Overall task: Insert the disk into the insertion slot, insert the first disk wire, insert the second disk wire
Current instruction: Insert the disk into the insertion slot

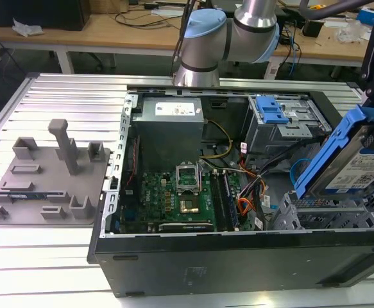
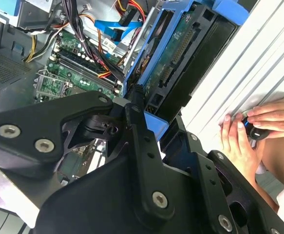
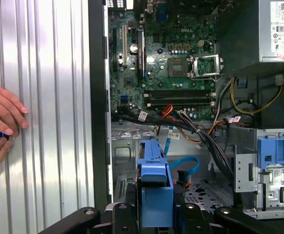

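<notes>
The gripper (image 2: 151, 117) holds the disk (image 1: 358, 168) clamped between its fingers, tilted, just above the insertion slot (image 1: 328, 215). I would level it with the slot's opening first, keeping clear of the cables (image 1: 247, 204) beside the slot.

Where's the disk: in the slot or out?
Out. The disk is held tilted by the tool, above the insertion slot, not inside it.

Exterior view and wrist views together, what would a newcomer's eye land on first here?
First the disk in its bright blue frame, gripped by the claw and tilted above the open computer case at the exterior view's right. Next the green motherboard inside the case. In both wrist views, a person's hands rest on the ribbed table beside the case.
</notes>
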Robot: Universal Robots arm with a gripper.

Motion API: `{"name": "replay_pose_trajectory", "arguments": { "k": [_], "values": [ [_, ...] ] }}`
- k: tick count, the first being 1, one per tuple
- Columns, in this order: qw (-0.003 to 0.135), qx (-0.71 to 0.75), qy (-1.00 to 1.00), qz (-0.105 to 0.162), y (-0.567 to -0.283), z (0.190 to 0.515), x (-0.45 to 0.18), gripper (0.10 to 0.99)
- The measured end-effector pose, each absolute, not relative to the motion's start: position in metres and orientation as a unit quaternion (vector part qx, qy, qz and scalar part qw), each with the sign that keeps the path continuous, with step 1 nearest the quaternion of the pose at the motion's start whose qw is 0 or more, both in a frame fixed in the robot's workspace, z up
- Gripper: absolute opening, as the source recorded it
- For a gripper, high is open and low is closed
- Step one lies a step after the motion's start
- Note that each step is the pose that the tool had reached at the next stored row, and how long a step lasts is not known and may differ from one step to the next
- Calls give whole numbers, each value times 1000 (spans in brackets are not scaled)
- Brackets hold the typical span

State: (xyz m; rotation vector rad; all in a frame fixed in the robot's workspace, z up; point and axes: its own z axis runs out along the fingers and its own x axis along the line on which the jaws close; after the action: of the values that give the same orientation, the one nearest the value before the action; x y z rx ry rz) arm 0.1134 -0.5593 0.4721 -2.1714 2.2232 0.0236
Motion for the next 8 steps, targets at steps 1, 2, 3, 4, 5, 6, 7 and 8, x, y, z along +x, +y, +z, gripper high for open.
{"name": "replay_pose_trajectory", "arguments": {
  "k": [1,2,3,4,5,6,7,8],
  "values": [
    [17,-699,715,8,-559,472,113,365],
    [17,-699,715,8,-559,471,113,365],
    [17,-699,715,8,-559,471,113,365],
    [17,-699,715,8,-559,470,113,365],
    [17,-699,715,8,-559,470,113,365],
    [17,-699,715,8,-559,469,113,365],
    [17,-699,715,8,-559,469,114,365],
    [17,-699,715,8,-559,468,114,365]
  ]
}}
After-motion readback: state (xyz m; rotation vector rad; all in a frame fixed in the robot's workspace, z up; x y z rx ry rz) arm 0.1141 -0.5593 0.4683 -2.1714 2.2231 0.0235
